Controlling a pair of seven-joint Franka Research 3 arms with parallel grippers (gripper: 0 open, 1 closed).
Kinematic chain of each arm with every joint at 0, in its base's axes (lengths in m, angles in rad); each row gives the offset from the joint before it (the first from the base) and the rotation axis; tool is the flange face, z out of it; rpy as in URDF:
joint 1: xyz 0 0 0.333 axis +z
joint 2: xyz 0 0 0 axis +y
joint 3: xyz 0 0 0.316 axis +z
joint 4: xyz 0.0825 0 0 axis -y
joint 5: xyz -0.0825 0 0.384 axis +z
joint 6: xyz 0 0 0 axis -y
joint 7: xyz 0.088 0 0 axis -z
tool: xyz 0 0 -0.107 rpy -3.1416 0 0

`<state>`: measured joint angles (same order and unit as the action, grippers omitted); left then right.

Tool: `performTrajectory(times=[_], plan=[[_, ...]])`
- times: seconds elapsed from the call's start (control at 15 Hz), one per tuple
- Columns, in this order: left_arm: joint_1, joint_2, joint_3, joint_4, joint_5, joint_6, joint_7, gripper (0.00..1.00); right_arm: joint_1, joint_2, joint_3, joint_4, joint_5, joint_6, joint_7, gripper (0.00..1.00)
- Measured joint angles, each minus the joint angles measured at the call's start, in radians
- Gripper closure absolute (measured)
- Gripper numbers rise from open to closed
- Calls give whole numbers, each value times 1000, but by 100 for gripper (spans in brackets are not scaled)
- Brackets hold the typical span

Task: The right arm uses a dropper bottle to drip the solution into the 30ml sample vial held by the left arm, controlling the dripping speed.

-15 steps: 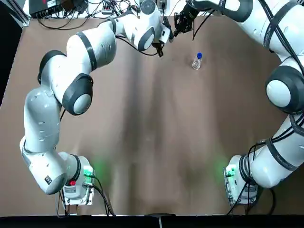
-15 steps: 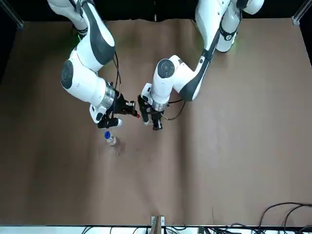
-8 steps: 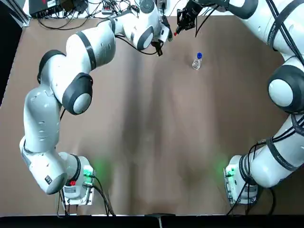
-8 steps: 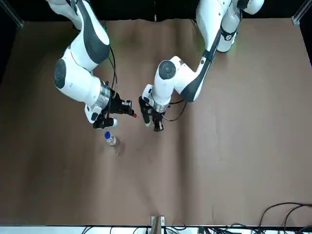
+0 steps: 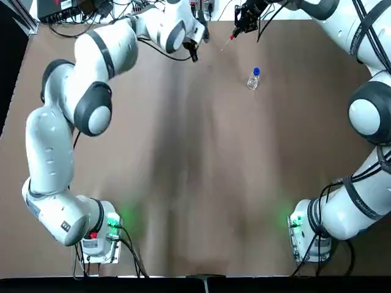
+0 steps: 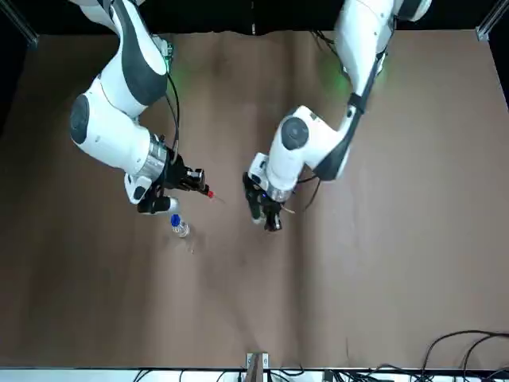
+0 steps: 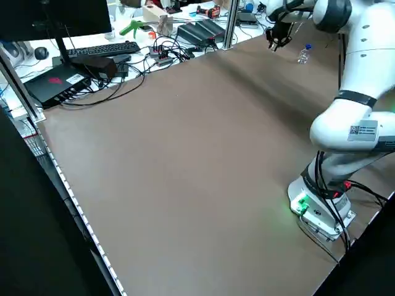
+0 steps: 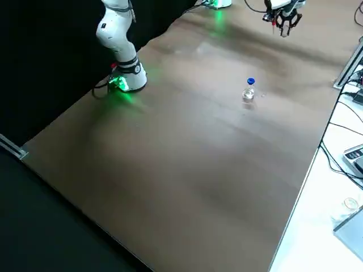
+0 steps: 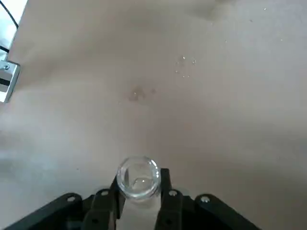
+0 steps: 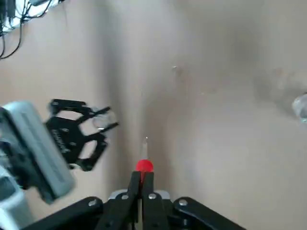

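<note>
1. Nearest, at the lower edge of the top view: both arm bases, with a bare stretch of brown table (image 5: 195,183) beyond them.
2. Farther up, right of centre in that view: the dropper bottle (image 5: 253,79), upright on the table with its blue collar on, apart from both grippers.
3. Near the top edge, left of centre: the left gripper (image 5: 193,50), fingers closed snugly around the 30ml sample vial (image 9: 138,177). Vial mouth open and facing the wrist camera; liquid level hard to tell.
4. At the very top, right of centre: the right gripper (image 5: 244,21), fingers pinched almost together on the red bulb of a dropper (image 10: 144,166), thin tip pointing toward the left gripper but well apart from the vial.
5. Likely risks:
   - Drops landing on the table if the bulb is squeezed before the tip sits over the vial mouth.
   - A stream instead of single drops from too hard a pinch.
   - A knocked tip or vial rim from a careless approach, given the narrow mouth.
</note>
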<state>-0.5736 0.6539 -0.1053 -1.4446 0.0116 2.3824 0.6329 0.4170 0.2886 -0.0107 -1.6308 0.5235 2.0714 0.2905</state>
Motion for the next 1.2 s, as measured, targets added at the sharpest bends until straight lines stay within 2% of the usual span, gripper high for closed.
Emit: performTrajectory(times=[0.27, 0.4, 0.67, 0.87, 1.0, 1.07, 1.2], plan=[[242, 2, -201, -56, 0, -4, 145, 68, -3, 0, -3, 0, -198, -24, 95, 96], [346, 7, -273, -85, 0, -4, 232, 68, -3, 0, -3, 0, -284, -53, 115, 96], [495, 26, -346, -122, -6, -4, 415, 68, -5, 0, -6, 0, -440, -99, 176, 96], [623, 75, -406, -140, -64, -4, 605, 68, -20, 0, -12, 0, -462, -100, 182, 96], [686, 113, -416, -142, -127, -4, 741, 68, -40, 0, -13, 0, -465, -102, 182, 96], [739, 152, -416, -144, -214, -4, 891, 68, -62, 0, -13, 0, -465, -117, 182, 96], [781, 190, -417, -144, -296, -4, 1019, 68, -77, 0, -14, -4, -465, -135, 182, 96]])
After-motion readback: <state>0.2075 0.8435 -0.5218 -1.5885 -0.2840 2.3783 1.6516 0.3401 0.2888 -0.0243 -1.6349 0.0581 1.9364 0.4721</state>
